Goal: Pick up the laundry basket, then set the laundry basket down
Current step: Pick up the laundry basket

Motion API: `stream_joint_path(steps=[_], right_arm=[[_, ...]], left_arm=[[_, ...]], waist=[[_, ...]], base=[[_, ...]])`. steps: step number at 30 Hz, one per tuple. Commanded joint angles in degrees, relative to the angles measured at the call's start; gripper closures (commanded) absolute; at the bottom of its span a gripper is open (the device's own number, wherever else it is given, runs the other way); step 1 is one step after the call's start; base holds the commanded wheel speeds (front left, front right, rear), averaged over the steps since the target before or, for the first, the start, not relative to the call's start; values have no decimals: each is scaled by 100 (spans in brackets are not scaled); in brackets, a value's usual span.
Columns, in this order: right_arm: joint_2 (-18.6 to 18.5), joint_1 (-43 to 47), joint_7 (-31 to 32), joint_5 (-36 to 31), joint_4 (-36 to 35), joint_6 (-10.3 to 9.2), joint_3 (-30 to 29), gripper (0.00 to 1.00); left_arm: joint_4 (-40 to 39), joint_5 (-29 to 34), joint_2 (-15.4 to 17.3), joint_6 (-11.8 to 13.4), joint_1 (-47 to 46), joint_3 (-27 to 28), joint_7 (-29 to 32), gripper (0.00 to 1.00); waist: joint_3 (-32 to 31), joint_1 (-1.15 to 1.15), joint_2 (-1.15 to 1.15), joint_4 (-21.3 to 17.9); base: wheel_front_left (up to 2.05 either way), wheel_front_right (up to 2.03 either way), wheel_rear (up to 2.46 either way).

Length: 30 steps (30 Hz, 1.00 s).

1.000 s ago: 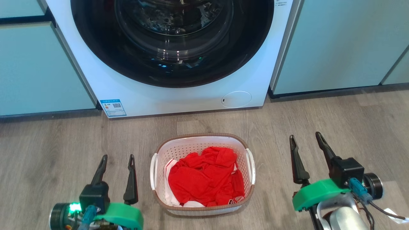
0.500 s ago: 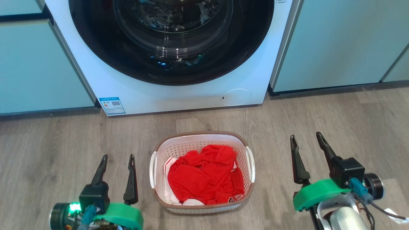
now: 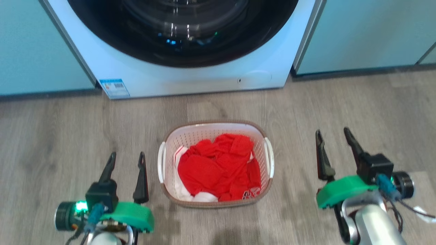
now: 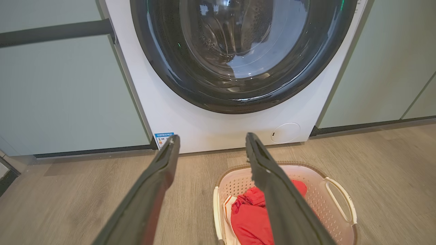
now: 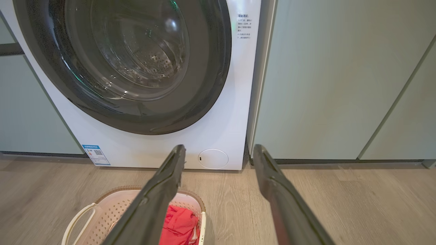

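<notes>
In the lower middle of the head view we see the laundry basket (image 3: 211, 131) standing on the wood-look floor (image 3: 51, 146), just in front of the white washing machine (image 3: 190, 81) that spans the top of the frame. A crumpled red garment (image 3: 218, 170) lies inside it, with a bit of white cloth beneath. That view is slightly blurred, so we cannot say what the white piece is.

At the lower left, the left gripper (image 3: 126, 156) sits beside the basket's left handle (image 3: 160, 163) without touching it, its two dark fingers spread apart and empty. At the lower right, the right gripper (image 3: 332, 132) is well apart from the right handle (image 3: 270, 158), its fingers likewise parted and holding nothing. Pale green cabinets (image 3: 357, 34) flank the machine.
</notes>
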Motion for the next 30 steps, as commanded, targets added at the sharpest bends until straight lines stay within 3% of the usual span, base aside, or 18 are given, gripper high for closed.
stream_joint_path(steps=[1, 16, 30], right_arm=[[-57, -301, -75, -61, -136, -8, 94, 0], [-57, -1476, -76, -153, 189, -8, -77, 0], [-57, -2403, -76, -187, 971, -8, -189, 0]], left_arm=[[-109, -59, -22, -2, -346, 143, -56, 0], [390, -204, -22, -20, -1586, 89, -56, 0], [1490, -440, -22, -83, -2892, -237, -56, 0]], waist=[[278, 0, 0, 34], [1938, 0, 0, 108], [3456, 0, 0, 318]], base=[[0, 0, 0], [0, 0, 0], [0, 0, 0]])
